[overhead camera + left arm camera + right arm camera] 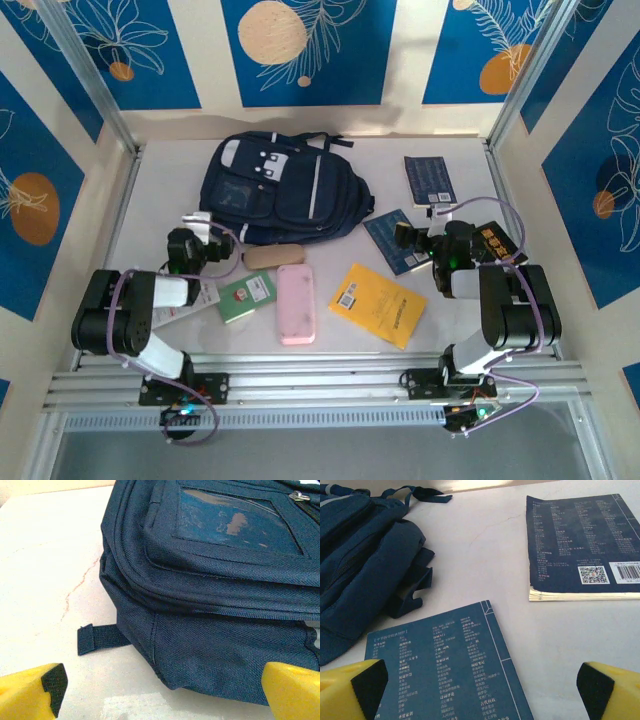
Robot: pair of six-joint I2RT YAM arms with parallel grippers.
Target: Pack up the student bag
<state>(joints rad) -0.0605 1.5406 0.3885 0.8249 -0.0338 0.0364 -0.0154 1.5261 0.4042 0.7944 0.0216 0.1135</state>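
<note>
At the table's (160, 190) far middle lay the student bag (280, 190), coarse woven navy fabric with rounded, piped seams; the left wrist view cropped its top. The left gripper (165, 687) stood wide open at the bag's bottom edge, empty. The right gripper (482, 687) gaped equally, holding nothing, over a matte blue book (445, 665) cut off below. A second book (580, 545) ran past the frame's right edge.

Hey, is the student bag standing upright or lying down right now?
Lying down. The student bag rests flat on the table, its front pockets and grey stripes facing up.
</note>
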